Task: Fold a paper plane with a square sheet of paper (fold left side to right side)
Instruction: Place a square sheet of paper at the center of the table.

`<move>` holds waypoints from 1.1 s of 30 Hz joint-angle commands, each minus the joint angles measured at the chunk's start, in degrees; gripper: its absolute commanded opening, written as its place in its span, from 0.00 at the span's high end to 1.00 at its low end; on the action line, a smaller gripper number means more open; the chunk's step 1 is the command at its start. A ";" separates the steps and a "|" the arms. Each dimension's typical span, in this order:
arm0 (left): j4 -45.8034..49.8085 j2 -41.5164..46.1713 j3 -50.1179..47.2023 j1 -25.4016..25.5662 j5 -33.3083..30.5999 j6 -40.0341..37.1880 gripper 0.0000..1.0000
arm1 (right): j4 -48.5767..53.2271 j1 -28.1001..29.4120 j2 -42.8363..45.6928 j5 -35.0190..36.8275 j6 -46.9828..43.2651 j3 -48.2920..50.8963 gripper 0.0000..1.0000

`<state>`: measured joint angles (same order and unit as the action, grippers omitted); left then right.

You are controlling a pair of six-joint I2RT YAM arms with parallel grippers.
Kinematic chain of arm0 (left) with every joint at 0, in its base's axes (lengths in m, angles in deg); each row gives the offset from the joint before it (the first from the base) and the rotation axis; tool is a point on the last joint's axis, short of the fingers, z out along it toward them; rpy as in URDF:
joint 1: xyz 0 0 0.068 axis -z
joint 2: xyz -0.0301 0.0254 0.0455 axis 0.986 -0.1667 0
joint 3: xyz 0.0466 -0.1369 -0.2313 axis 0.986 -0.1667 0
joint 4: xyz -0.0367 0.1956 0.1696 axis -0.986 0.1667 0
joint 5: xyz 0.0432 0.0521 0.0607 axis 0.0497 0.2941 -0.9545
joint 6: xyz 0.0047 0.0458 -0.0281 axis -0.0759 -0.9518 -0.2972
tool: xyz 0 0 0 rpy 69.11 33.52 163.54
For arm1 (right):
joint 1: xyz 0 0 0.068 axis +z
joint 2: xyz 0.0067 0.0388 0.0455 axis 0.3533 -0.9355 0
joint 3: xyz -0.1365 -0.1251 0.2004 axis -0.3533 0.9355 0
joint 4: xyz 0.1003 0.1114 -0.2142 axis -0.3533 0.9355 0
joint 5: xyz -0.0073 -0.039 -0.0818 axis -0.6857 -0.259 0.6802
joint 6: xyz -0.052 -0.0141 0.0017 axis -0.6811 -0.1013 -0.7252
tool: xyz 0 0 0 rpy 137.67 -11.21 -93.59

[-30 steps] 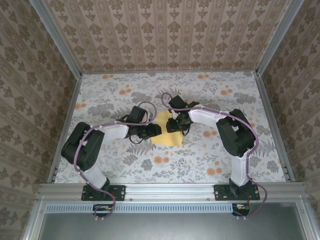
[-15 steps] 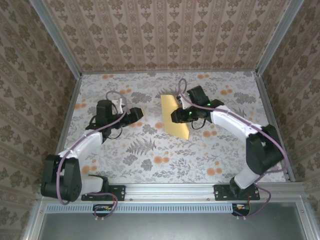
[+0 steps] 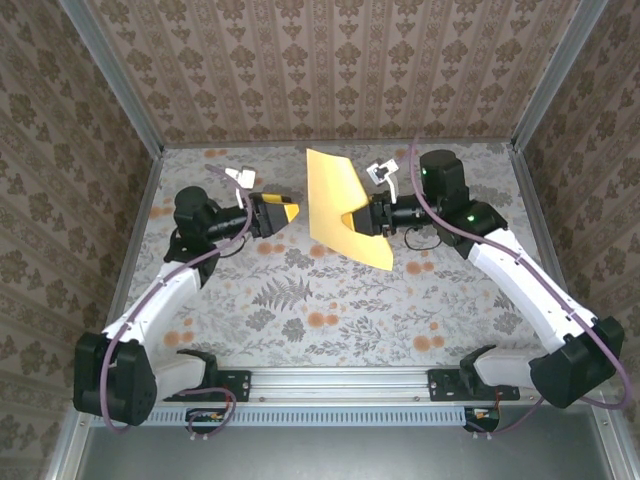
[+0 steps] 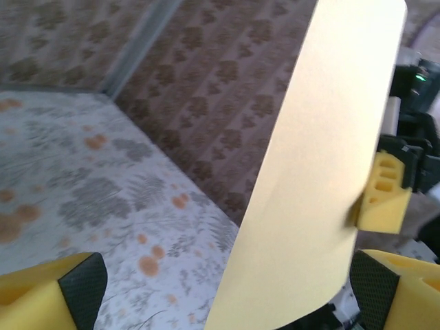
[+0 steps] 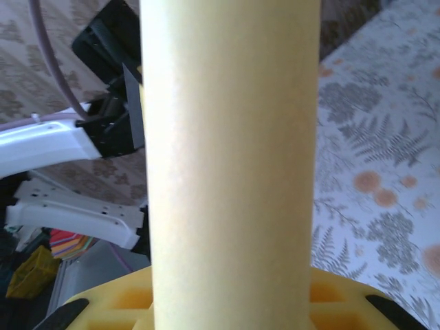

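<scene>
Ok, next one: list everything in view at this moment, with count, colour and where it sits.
square sheet of paper: one, yellow, held up above the cloth at centre back, gripped from its right side
tablecloth: one, pale grey with leaf and orange flower print, covering the table
walls: three, brown patterned wallpaper, left, back and right of the table
metal rail: one, silver, along the near edge
left arm and right arm: two, white and black, bases on the rail
left gripper: one, black with yellow pads, open, left of the paper and apart from it
right gripper: one, black with yellow pads, shut on the paper
</scene>
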<state>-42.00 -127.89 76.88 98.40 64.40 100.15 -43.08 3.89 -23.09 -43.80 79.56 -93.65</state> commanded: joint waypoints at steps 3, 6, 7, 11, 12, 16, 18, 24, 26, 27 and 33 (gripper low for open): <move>-5.78 0.16 3.67 3.93 5.09 0.95 0.07 | -1.46 0.82 0.93 -5.80 -1.09 -2.17 0.68; -3.73 -0.19 5.37 5.93 5.42 -0.56 0.11 | -1.98 0.91 1.10 -6.31 -1.05 -1.54 0.68; -2.50 -0.19 5.96 6.49 5.53 -1.53 0.15 | -2.03 0.91 1.13 -6.31 -1.17 -1.46 0.68; 2.88 0.09 7.18 7.22 4.56 -5.00 0.47 | -0.12 0.74 1.65 -2.68 -2.77 -0.89 0.64; 3.81 0.25 7.09 7.20 4.16 -5.64 0.57 | 0.77 0.60 1.84 -0.60 -3.32 -0.77 0.63; 8.97 0.12 6.41 7.26 0.70 -7.82 0.92 | 4.35 -0.51 2.81 8.16 -4.60 0.86 0.49; 14.18 -0.34 6.22 7.27 -2.66 -10.20 0.94 | 5.94 -1.30 3.70 14.33 -4.88 2.30 0.43; 20.45 -4.30 3.33 7.30 -8.26 -11.08 0.98 | 8.33 -2.43 6.24 28.71 -4.38 6.97 0.25; 20.41 -6.29 2.26 7.31 -9.26 -10.43 0.98 | 9.51 -2.41 6.37 33.07 -3.82 7.92 0.19; 20.84 -7.72 1.83 7.31 -10.05 -10.02 0.99 | 10.48 -2.43 6.21 35.63 -3.62 8.34 0.17; 23.30 -18.25 1.01 7.68 -12.92 -6.28 0.99 | 12.11 -2.43 3.13 38.96 -1.53 11.14 0.18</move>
<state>-20.77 -143.06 78.95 105.55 53.56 91.80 -33.27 1.64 -18.52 -8.56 76.32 -84.03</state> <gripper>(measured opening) 0.049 0.823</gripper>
